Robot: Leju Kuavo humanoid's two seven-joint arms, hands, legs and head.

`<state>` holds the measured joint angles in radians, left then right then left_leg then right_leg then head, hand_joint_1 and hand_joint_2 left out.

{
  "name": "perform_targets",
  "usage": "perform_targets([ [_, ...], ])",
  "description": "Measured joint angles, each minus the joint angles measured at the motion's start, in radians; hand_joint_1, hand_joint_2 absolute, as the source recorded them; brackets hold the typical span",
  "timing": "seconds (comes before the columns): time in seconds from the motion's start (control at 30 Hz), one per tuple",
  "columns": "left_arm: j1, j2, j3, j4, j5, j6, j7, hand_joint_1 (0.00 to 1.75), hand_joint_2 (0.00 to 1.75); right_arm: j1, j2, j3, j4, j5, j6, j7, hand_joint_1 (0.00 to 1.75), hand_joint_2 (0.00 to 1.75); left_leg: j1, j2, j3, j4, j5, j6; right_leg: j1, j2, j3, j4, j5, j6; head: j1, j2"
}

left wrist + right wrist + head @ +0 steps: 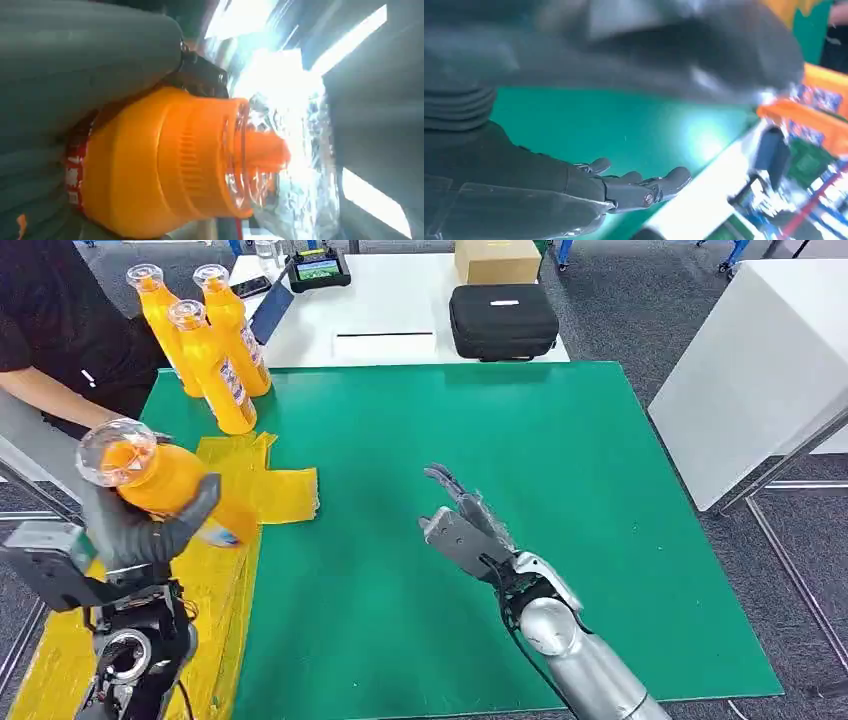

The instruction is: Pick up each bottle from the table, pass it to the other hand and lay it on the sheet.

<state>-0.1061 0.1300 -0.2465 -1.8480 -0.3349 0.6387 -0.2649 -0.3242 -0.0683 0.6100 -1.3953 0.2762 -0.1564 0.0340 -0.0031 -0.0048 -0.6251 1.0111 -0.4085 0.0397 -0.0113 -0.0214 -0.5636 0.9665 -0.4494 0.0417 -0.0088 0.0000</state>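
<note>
My left hand [150,530] grips an orange bottle [160,480] with a clear cap, tilted above the yellow sheet [225,570] at the table's left. Close up, the same bottle [165,160] lies against my left hand [60,65], cap pointing away. Three more orange bottles [215,360] stand upright at the green table's [560,490] far left corner. My right hand [465,530] hovers over the middle of the table, fingers spread, holding nothing. From the wrist, the right hand [624,187] is open above the green surface.
A person in black [60,330] stands at the far left beside the bottles. Behind the green table stands a white table [400,315] with a black case [502,320], a cardboard box [497,258] and a tablet [318,268]. Another white table [770,360] is at right.
</note>
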Motion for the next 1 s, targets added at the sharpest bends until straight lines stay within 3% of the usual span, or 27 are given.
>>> perform_targets([
  [0.1, -0.027, 0.034, 0.047, 0.061, -0.576, 0.014, 0.059, 1.75, 1.75, 0.015, -0.013, -0.029, -0.047, -0.003, -0.015, -0.018, 0.0, 0.0, 0.0, -0.001, 0.0, 0.0, 0.0, 0.0, 0.0, -0.001, 0.0, 0.0, 0.0, 0.0, 0.0, 0.0],
  [0.17, -0.033, 0.06, 0.06, 0.127, -0.762, 0.013, 0.095, 1.75, 1.75, 0.02, -0.021, -0.051, -0.085, -0.014, -0.018, -0.025, 0.0, 0.0, 0.0, 0.0, 0.0, 0.0, 0.0, 0.0, 0.0, 0.001, 0.0, 0.0, 0.0, 0.0, 0.0, 0.0],
  [0.37, -0.033, 0.096, 0.067, 0.249, -0.735, 0.005, 0.141, 1.75, 1.75, 0.04, -0.039, -0.082, -0.14, -0.018, -0.015, -0.024, 0.0, 0.0, 0.0, 0.001, 0.0, 0.0, 0.0, 0.0, 0.0, 0.002, -0.001, 0.0, 0.002, -0.003, 0.0, 0.0],
  [0.77, -0.054, 0.102, 0.012, 0.344, -0.677, -0.081, 0.194, 1.75, 1.75, 0.041, -0.044, -0.085, -0.141, -0.031, -0.008, -0.017, 0.0, 0.0, 0.0, 0.002, 0.0, 0.0, 0.0, 0.0, 0.0, 0.002, -0.001, 0.0, 0.002, -0.003, 0.0, 0.0],
  [1.0, -0.062, 0.102, -0.051, 0.504, -0.705, -0.125, 0.21, 1.75, 1.75, 0.039, -0.044, -0.078, -0.141, -0.047, 0.012, -0.007, 0.0, 0.0, 0.0, 0.002, 0.0, 0.0, 0.0, 0.0, 0.0, 0.002, -0.001, 0.0, 0.002, -0.003, 0.0, 0.0],
])
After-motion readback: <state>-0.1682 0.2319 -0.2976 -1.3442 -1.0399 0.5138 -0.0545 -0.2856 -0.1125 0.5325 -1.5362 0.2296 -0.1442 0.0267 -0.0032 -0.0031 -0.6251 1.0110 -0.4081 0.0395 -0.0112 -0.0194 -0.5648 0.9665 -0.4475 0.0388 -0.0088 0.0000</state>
